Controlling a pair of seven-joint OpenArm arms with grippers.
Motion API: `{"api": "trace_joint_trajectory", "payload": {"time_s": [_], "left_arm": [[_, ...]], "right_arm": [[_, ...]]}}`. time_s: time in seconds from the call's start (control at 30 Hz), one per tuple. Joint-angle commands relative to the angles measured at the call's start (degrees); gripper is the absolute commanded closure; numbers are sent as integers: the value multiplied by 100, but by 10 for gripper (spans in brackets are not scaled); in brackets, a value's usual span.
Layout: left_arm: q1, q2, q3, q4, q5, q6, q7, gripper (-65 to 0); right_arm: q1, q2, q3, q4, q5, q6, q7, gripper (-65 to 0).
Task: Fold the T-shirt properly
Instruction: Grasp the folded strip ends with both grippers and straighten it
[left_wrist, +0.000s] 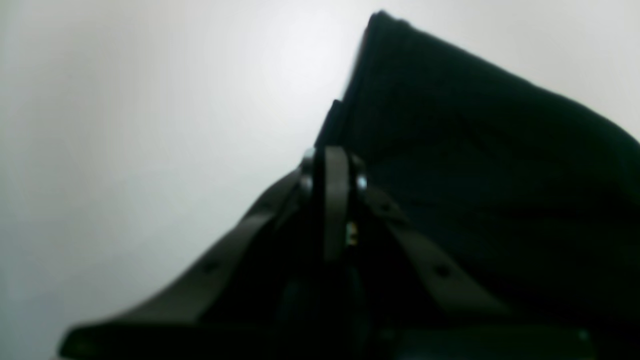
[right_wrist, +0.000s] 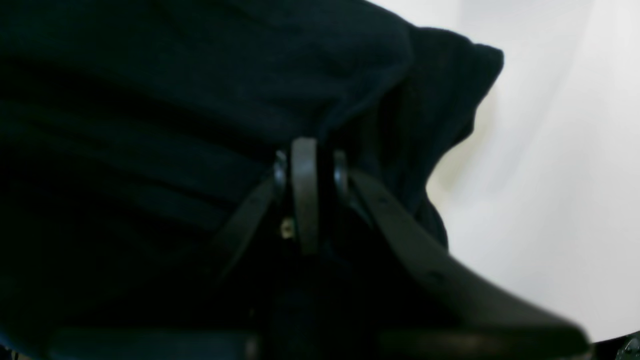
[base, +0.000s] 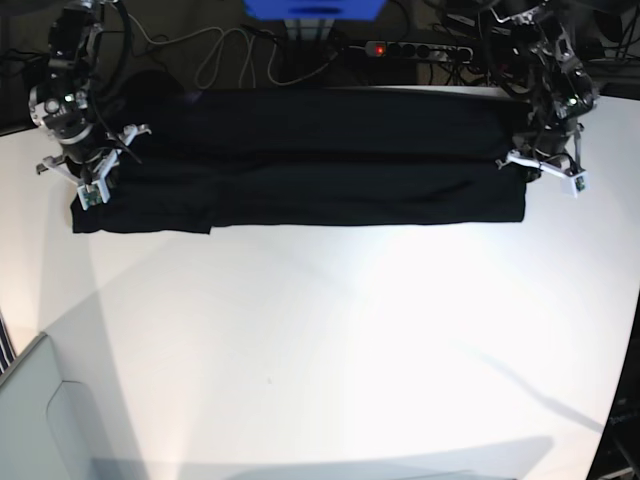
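Bare white table (base: 330, 350) fills the base view's foreground, and the T-shirt (base: 300, 165) lies beyond it as a long black band along the far edge, just in front of a power strip (base: 415, 48) with a red light. At the T-shirt's end on that view's left, the right gripper (right_wrist: 305, 150) has its jaws pressed together, pinching bunched black cloth. At the opposite end the left gripper (left_wrist: 334, 157) is likewise clamped on the T-shirt's edge.
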Motion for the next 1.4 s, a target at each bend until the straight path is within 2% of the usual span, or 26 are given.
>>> {"api": "trace_joint_trajectory", "payload": {"time_s": [0.0,0.1,0.27,0.33,0.43,0.5,0.67,0.93,1.03,1.37], "left_arm": [[-34,-80,-26,55,-16,-10,-99,0],[-34,-80,-26,20,-16,-10,-99,0],[-25,-80,-26,73,-16,-2,-29,0],[-16,-80,-26,73,-16,-2,-29,-68],[-7,-72,-35,29,-16,-2,-38,-230],[-7,-54,-26,20,-16,-2,-73,-292],[-7,-45,-26,20,-16,-2,-90,-271],[10,-80,-79,-156,2,-2,-90,-260],[10,-80,-316,-173,-7,-2,-90,-261],[-7,-80,-369,-120,-7,-10,-90,-261]], "right_arm": [[19,74,20,14,-48,15,77,-19],[28,118,-76,-170,-48,15,77,-114],[98,171,-208,-285,-48,15,86,-308],[116,171,-217,-285,-48,15,86,-336],[151,162,-217,-293,-48,15,86,-340],[265,162,-252,-302,-56,15,77,-341],[687,294,-648,-926,-56,15,77,-341],[1364,312,-639,-1753,-56,15,86,-341],[1373,435,-621,-1551,-48,15,77,-342],[880,443,-613,-100,-48,15,77,-346]]}}
